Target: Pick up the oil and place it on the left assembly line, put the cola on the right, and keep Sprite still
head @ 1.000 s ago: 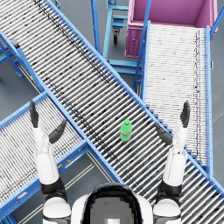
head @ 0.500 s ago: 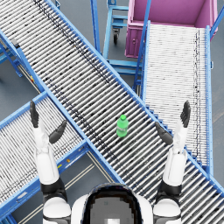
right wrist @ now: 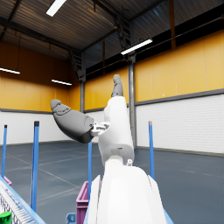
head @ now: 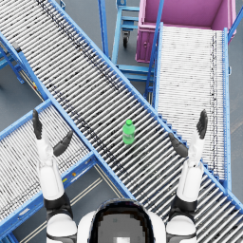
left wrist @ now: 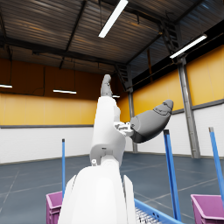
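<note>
The green Sprite bottle (head: 128,131) sits on the roller conveyor (head: 85,90), between the left hand (head: 46,141) and right hand (head: 192,142). Both hands are raised, fingers apart, holding nothing.

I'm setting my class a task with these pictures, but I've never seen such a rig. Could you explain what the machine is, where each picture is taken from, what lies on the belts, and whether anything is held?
It is a rendered humanoid robot with two white arms ending in dark hands. The head view looks steeply down from a camera on its head. There the left hand and right hand are raised on either side, fingers apart, holding nothing. Between them runs a slanted roller conveyor with one green bottle on it. Its label is unreadable, though the colour suggests the Sprite. A left side conveyor and a right side conveyor branch off, the right one ending at a pink bin. The other two pictures come from cameras on the forearms, each looking along its arm at that arm's own hand, with the hall's walls behind.
</note>
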Controlling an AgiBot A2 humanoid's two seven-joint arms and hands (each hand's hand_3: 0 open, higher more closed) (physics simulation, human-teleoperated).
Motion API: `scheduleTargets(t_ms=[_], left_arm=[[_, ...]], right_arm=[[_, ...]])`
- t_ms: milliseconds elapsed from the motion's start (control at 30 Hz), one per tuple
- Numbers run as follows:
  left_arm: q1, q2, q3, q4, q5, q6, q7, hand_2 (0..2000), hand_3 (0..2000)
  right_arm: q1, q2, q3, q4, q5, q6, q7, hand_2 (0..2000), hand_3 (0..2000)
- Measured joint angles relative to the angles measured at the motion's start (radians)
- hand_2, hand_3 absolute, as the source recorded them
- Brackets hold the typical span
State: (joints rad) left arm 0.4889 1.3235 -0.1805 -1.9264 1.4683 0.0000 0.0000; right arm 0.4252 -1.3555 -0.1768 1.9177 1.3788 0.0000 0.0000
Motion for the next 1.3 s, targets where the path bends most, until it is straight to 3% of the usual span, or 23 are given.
scheduleTargets(t_ms=[467, 1300], left_arm=[[-0.025, 0.004, 0.008, 0.007, -0.015, 0.003, 0.003, 0, 0], [-0.196, -0.114, 0.373, 0.127, -0.457, 0.098, 0.098, 0, 0]], right_arm=[[-0.008, 0.001, 0.014, -0.018, -0.012, 0.003, -0.003, 0, 0], [-0.133, 0.145, 0.369, -0.119, -0.369, 0.097, -0.098, 0, 0]])
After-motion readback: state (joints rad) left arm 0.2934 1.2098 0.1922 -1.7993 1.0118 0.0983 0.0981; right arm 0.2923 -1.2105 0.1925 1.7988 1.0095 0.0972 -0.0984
